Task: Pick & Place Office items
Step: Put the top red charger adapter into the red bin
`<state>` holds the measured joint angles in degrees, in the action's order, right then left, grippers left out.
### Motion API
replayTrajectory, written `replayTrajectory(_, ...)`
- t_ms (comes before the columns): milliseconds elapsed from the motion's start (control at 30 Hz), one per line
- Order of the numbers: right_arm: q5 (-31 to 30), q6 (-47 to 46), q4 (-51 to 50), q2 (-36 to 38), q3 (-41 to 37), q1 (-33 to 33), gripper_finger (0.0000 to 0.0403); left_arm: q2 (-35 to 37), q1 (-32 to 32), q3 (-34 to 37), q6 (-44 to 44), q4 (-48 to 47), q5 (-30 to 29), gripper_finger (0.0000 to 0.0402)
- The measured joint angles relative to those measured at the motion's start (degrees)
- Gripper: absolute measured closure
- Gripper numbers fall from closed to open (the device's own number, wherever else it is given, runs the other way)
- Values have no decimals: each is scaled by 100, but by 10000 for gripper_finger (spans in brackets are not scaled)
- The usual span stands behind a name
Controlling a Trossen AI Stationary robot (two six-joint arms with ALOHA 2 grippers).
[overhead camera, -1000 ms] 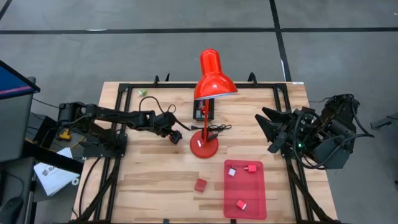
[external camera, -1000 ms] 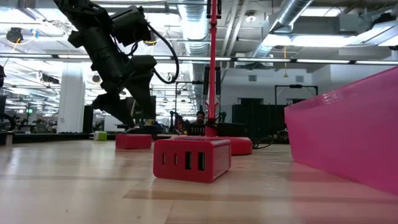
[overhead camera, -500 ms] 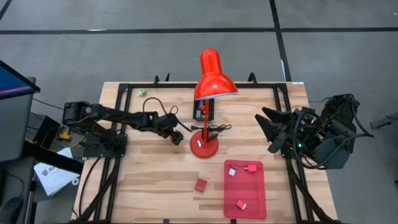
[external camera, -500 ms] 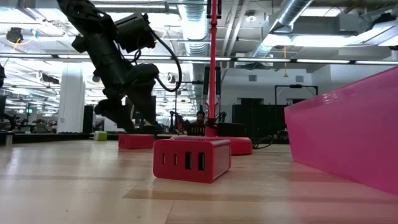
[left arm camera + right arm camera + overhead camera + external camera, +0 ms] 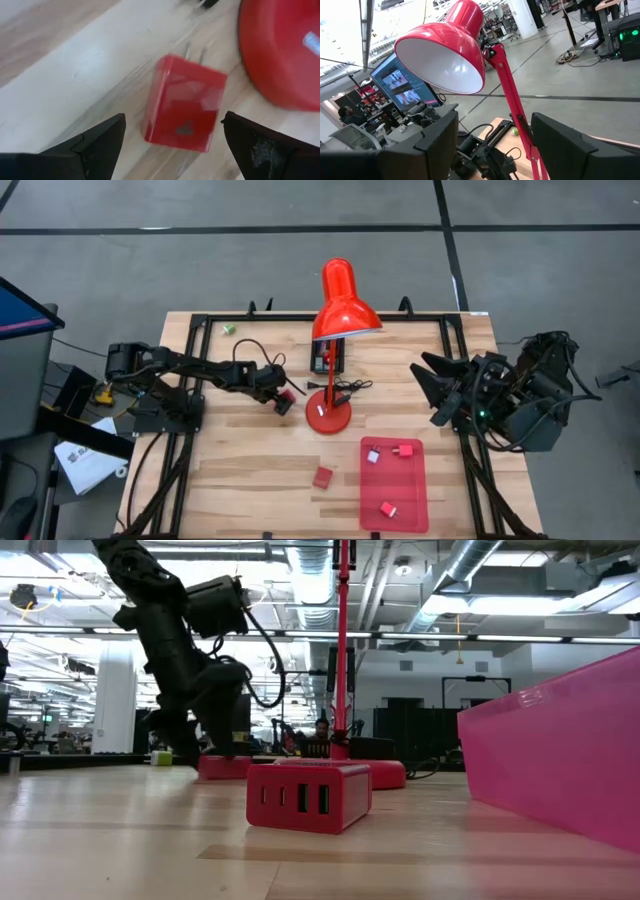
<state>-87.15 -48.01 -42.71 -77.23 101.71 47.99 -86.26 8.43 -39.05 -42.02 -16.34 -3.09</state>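
With the left hand [image 5: 170, 145] spread wide above the red plug block [image 5: 184, 104], which lies on the surface just at 9 o'clock of the lamp base [image 5: 285, 50], it should drop squarely astride the block's sides before clamping

Left arm: stretched across the desk, its dark two-finger left gripper [image 5: 284, 398] lowered, fingers [image 5: 95, 145] spread.
Right arm: folded back at the desk's edge, right gripper [image 5: 428, 392] spread.

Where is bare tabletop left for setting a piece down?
Bare wood lies left of the red charger and between the lamp base and right gripper. It is crowded where the left gripper nears the lamp base.
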Motion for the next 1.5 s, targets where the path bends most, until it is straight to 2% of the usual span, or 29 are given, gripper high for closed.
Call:
replayTrajectory(433,-13,-7,-5,-1,0,0,158,-154,0,-9,165,241,-149,104)
replayTrajectory(600,-13,-20,36,-2,0,0,158,-149,-65,-14,792,449,-133,103)
replayTrajectory(767,-13,-17,35,-1,0,-2,158,-275,-170,-15,1736,469,-144,83)
replayTrajectory(933,-15,2,70,-1,0,-11,158,-510,-176,-34,1893,500,-172,74)
replayTrajectory(1100,-15,2,123,-2,0,-11,158,-621,-181,-39,1888,503,-444,112)
replayTrajectory(1267,-21,2,137,-2,0,-11,158,-503,-182,-16,1914,487,-804,197)
replayTrajectory(1400,-39,2,137,-1,0,-11,158,-501,-154,-11,1872,473,-933,203)
replayTrajectory(1500,-39,2,143,-2,0,-11,158,-397,-148,-8,1897,406,-502,203)
